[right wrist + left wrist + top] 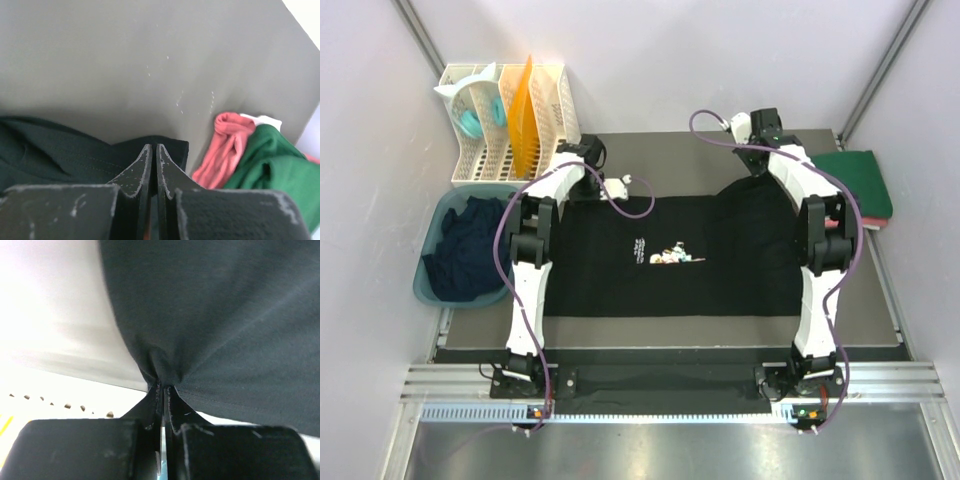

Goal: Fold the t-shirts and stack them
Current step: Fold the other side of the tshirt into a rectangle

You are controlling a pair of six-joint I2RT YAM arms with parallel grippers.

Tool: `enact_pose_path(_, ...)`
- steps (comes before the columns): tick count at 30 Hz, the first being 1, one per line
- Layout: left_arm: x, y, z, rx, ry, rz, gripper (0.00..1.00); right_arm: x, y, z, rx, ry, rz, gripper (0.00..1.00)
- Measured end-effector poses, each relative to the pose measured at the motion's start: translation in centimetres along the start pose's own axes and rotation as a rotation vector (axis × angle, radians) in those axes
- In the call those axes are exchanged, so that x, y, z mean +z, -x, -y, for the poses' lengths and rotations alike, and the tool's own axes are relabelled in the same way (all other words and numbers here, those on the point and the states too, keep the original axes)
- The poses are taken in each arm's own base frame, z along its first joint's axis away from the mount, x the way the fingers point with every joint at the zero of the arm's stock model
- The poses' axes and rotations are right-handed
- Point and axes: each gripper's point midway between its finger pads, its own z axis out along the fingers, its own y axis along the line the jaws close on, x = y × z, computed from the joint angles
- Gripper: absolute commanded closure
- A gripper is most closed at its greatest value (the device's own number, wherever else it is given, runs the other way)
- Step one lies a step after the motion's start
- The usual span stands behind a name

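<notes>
A black t-shirt (670, 285) with a small white-and-coloured chest print (665, 257) lies spread flat on the grey table mat. My left gripper (620, 188) is at the shirt's far left corner. In the left wrist view it (164, 386) is shut on a pinch of the black cloth (225, 315), which bunches at the tips. My right gripper (748, 182) is at the far right corner. In the right wrist view it (153, 146) is shut, with the shirt's edge (50, 145) at its tips. A folded dark green shirt (855, 178) lies on a pinkish-red one (876, 223) at the right.
A teal-blue tub (430, 290) at the left holds crumpled navy cloth (465, 255). A white slotted rack (505, 120) stands behind it. The green shirt (275, 165) and the pinkish-red shirt (225, 145) lie close to the right of my right gripper. Walls enclose the table's sides.
</notes>
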Motion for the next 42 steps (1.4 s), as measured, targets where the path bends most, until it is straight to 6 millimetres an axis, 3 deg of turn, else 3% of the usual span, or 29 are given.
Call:
enact_pose_path(13,-1.4,0.5,-3.6,-0.094,0.191,0.034,1.00,-4.2,0.8,2.3,-0.075,-0.086,0.034,1.00)
enact_pose_path(22,-3.3,-0.2,-3.1,-0.106,0.224,0.018,1.00,-6.6,0.1,3.5,-0.085,-0.158,0.035,1.00)
enact_pose_path(30,-4.4,-1.1,-1.4,-0.123,0.217,-0.003,1.00,-11.0,-0.4,4.8,-0.095,-0.204,0.071,1.00)
enact_pose_path(35,-4.9,-1.6,-0.3,-0.131,0.205,-0.019,1.00,-12.5,-3.5,4.5,-0.126,-0.195,0.036,1.00)
enact_pose_path(42,-5.6,-2.2,1.5,-0.142,0.191,-0.027,1.00,-11.7,-10.1,2.1,-0.153,-0.123,-0.084,1.00)
